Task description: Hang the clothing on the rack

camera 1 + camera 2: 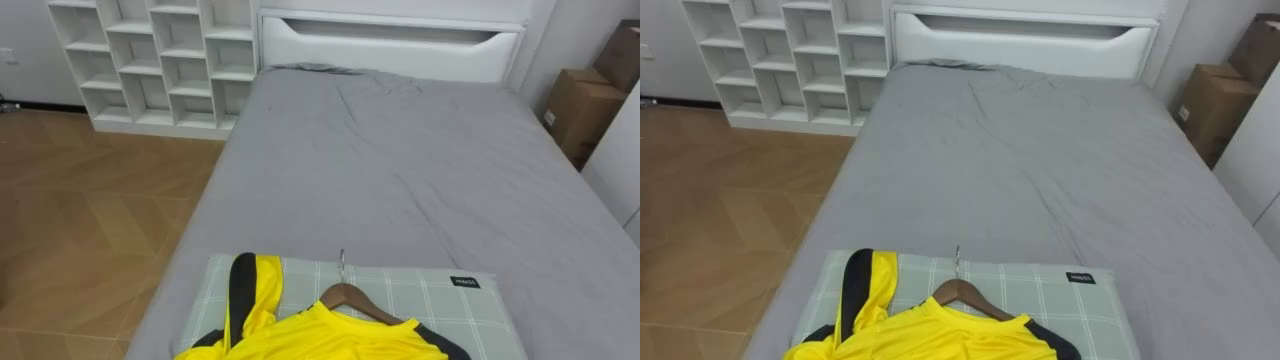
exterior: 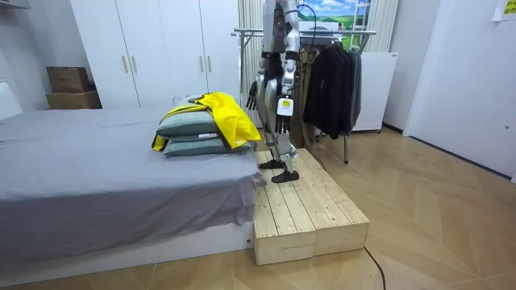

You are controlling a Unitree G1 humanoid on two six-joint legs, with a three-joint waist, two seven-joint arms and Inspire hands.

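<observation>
Room view: robot stands on a wooden platform (image 2: 306, 211) at the foot of the bed (image 2: 97, 165), pickup not begun.
Yellow shirt (image 2: 219, 113) on its hanger (image 1: 350, 296) lies across stacked pillows (image 2: 189, 134). Left hand (image 2: 281, 113) and right hand (image 2: 253, 98) hang low; both are open. Next, probably grasp the hanger and turn to the rack (image 2: 322, 34).

- The room is lit brightly and evenly; no hard shadows are cast
- Soft shading is seen in the creases of the grey sheet (image 1: 400, 150) and in the far left shelf compartments (image 1: 160, 60)
- A dark band is thrown within the headboard (image 1: 390, 45) recess
- The yellow shirt (image 1: 300, 335) is shown vivid, without glare
- A pale sheen is carried by the floor (image 2: 435, 185) at the room view's right
</observation>
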